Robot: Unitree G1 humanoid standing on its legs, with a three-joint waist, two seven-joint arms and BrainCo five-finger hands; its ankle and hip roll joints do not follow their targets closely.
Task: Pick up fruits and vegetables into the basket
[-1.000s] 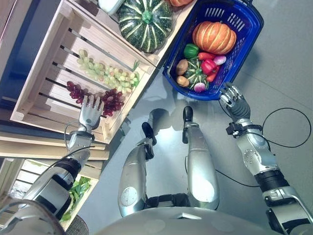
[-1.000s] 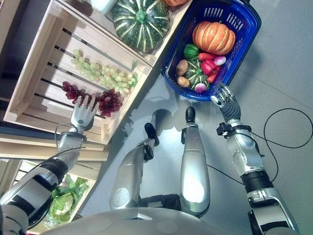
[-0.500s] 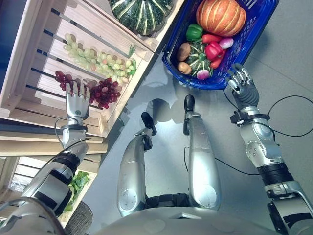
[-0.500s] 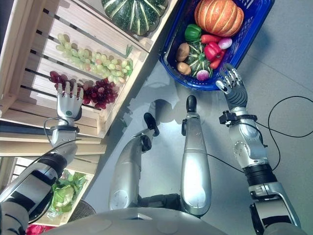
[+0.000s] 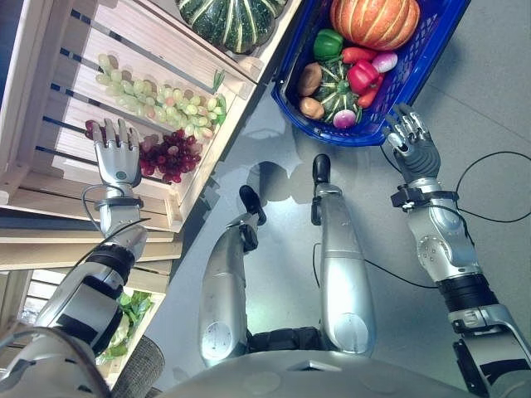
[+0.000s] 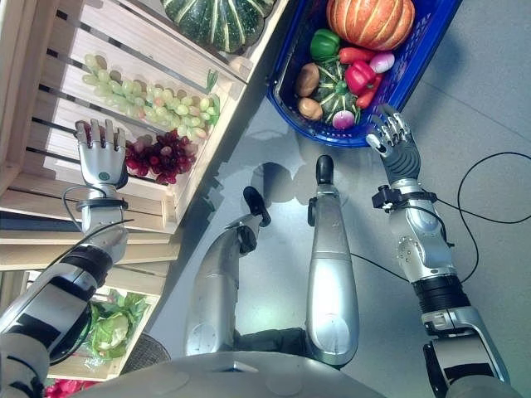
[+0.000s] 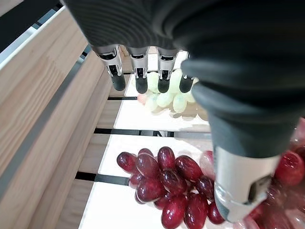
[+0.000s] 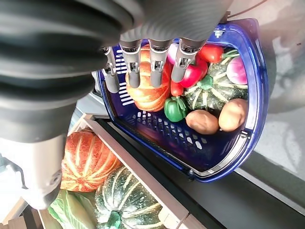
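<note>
- Left robot hand (image 5: pixel 116 157) is up at about 10 to 11 o'clock from the robot, inside the slatted wooden crate (image 5: pixel 50 108), fingers straight and spread wide, holding nothing.
- It's hovering just over the near end of the red grapes (image 5: pixel 166 156). From the left wrist view the fingertips (image 7: pixel 141 86) point toward the green grapes (image 5: pixel 162 95) and the thumb hangs right over the red bunch, but I can't tell if anything is actually touching.
- The green grapes lie on the slats just past the red ones, a long bunch running diagonally across the crate.
- Further out, around 12 o'clock, there's a big striped green squash (image 5: pixel 231 18) sitting in the next wooden section, beside the crate's far wall.
- The blue basket (image 5: pixel 415 79) is on the floor at roughly 1 o'clock, already pretty loaded: an orange pumpkin (image 5: pixel 373 18) at the far end, then a green pepper (image 5: pixel 328 43), a red pepper (image 5: pixel 362 75), a small striped squash (image 5: pixel 336 83), two potatoes (image 5: pixel 309 79) and a couple of pink radish-looking things (image 5: pixel 343 118).
- Right robot hand (image 5: pixel 411 145) is just off the basket's near rim, fingers relaxed and loosely open, empty, not touching the basket as far as I can see.
- The right wrist view also catches a second orange pumpkin (image 8: pixel 86 160) next to the big green squash.
</note>
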